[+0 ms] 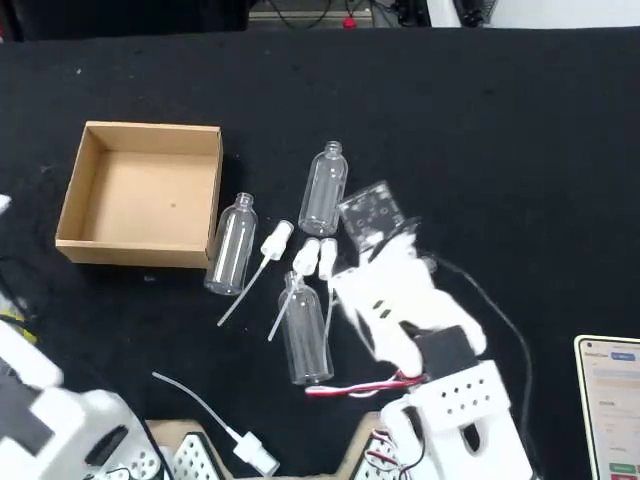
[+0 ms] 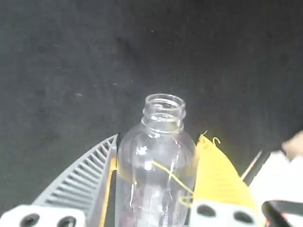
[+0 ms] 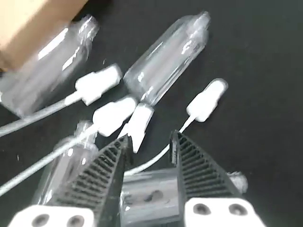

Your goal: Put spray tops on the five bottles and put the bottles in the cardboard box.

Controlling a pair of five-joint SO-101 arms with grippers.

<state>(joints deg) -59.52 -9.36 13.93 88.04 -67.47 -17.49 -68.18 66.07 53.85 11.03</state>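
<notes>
My left gripper is shut on a clear bottle with an open neck, held between a grey and a yellow finger. Four more clear bottles lie on the black table beside the cardboard box. White spray tops lie between them. My right gripper hangs open over these tops; the thin tube of one spray top runs between its black fingers. Three other tops lie just beyond.
Another spray top with a long tube lies at the table's near edge by the left arm. A tablet sits at the right edge. The far edge of the black table is bare.
</notes>
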